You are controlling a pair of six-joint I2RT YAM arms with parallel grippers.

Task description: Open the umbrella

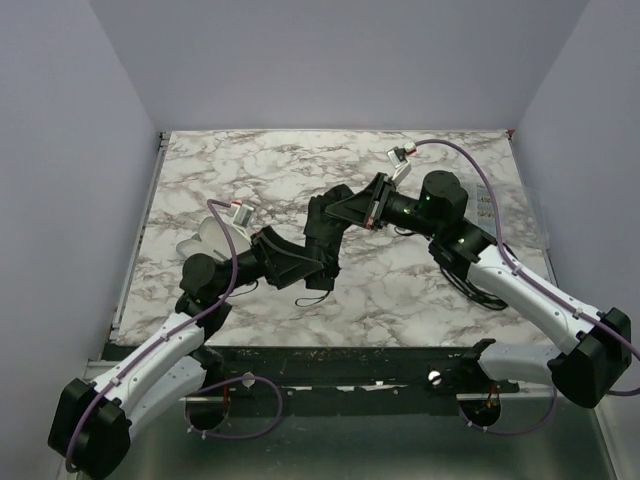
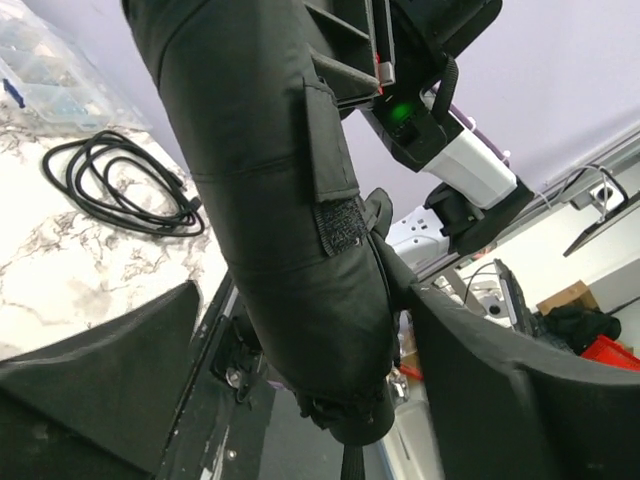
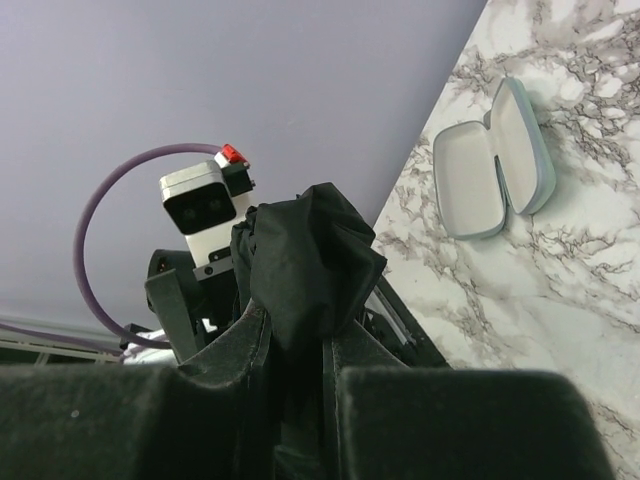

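Observation:
The black folded umbrella [image 1: 325,238] is held off the marble table between both arms. In the left wrist view its wrapped canopy [image 2: 280,200], closed by a velcro tab, runs between my left fingers [image 2: 100,390], with the handle end and strap lowest. My left gripper [image 1: 303,265] is closing on the umbrella's lower part. My right gripper [image 1: 348,210] is shut on the bunched fabric at the umbrella's other end [image 3: 305,260]. The shaft is hidden.
A pale mint-green clamshell case [image 3: 495,160] lies open on the table, partly hidden behind the left arm in the top view [image 1: 203,240]. A coiled black cable [image 2: 120,185] lies near the right arm's base. A clear plastic box [image 2: 40,50] sits at the table's right edge.

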